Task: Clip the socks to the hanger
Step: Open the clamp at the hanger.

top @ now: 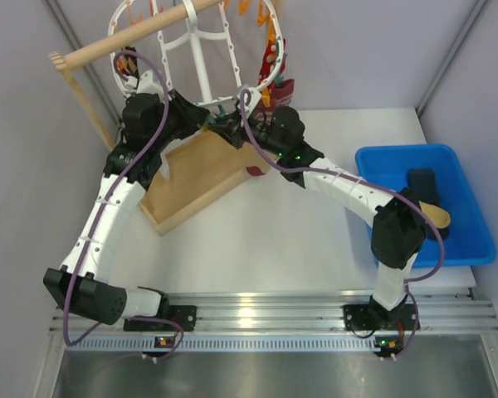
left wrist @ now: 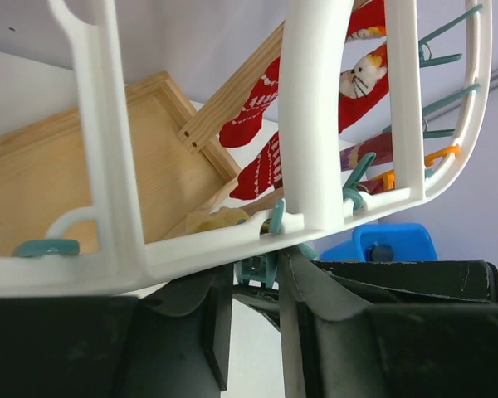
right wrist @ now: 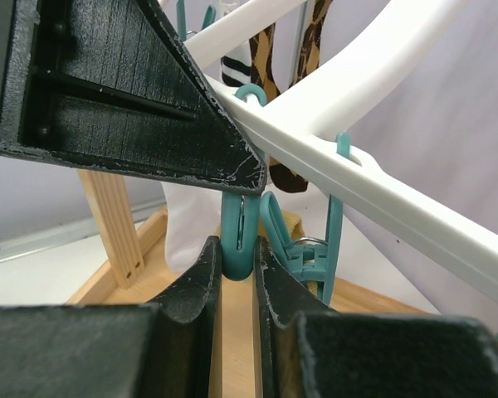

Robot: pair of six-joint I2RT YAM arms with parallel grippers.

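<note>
Nearest first: blue bin [top: 398,149] on the R side, dark sock [top: 422,182] and tan sock [top: 437,217] lying in it, so more pairs are waiting. Mid-table, both arms are stretched over the wooden base [top: 191,178] to the hanger [top: 203,58], wrists packed v. close together.

Right gripper [right wrist: 237,257] is pinched on a teal clip [right wrist: 235,217] under the white rim. Only the fingertips are on it, so the clip could squirt out and snap closed w/o a sock.

Left gripper [left wrist: 249,290] sits right under the rim, with a narrow gap btwn its fingers. Can't tell if it holds anything.

The hanger hangs off the wooden rod [top: 133,37], so any sideways tug prob swings it, and the arms could knock each other. Furthest back, red socks [left wrist: 253,112] are already clipped, and a swing might shake them.
</note>
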